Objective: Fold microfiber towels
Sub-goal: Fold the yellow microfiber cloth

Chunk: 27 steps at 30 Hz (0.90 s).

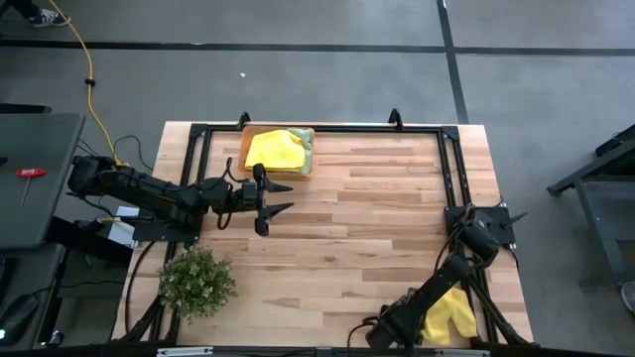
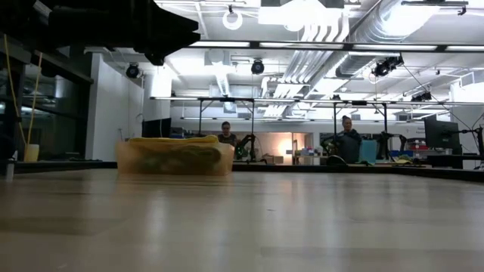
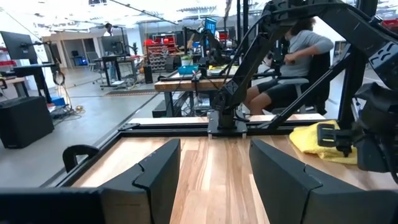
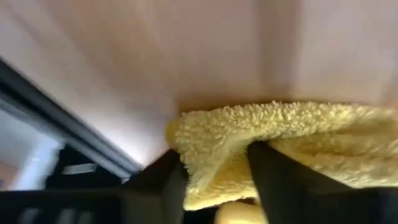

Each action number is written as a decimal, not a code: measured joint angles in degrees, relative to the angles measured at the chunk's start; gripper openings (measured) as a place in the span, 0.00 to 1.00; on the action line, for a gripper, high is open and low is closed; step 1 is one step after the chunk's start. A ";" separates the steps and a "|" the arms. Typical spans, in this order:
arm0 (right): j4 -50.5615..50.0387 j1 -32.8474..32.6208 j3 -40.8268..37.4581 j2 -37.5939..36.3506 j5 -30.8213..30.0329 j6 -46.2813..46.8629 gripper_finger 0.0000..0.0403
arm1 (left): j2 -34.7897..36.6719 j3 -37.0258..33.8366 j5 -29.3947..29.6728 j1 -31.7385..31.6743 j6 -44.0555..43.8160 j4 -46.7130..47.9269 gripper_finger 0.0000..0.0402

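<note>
A yellow microfiber towel (image 1: 451, 315) lies bunched at the table's near right corner. My right gripper (image 4: 214, 165) slants down onto it, its fingers closing on the towel's edge. A second yellow towel (image 1: 274, 149) lies on top of a light green one (image 1: 306, 141) in the orange tray (image 1: 248, 167) at the far edge. My left gripper (image 1: 266, 198) hovers open just in front of the tray, level and pointing toward the table's right, touching nothing. My right gripper is closing on a rounded, bunched edge of the yellow towel (image 4: 208, 140) between its two fingers (image 4: 273, 174). The fingers slant down from above. The rest of the towel lies slack on the table; how many layers are between the fingers cannot be told.
A small bushy plant (image 1: 196, 283) stands near the table's near left corner. A black frame (image 1: 327, 129) runs around the table top. Bare wood (image 1: 357, 228) spreads between the arms. People sit at benches in the room behind (image 2: 348, 140).
</note>
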<state>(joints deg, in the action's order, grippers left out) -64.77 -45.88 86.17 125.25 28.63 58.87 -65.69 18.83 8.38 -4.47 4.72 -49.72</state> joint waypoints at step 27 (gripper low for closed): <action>53.31 30.07 -27.15 -30.00 -37.62 -57.24 0.01 | 0.00 0.02 0.09 0.02 -2.59 1.23 0.46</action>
<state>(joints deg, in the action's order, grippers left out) -11.45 -15.81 59.02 95.26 -8.99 1.63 -65.69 18.85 8.47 -4.45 2.13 -48.48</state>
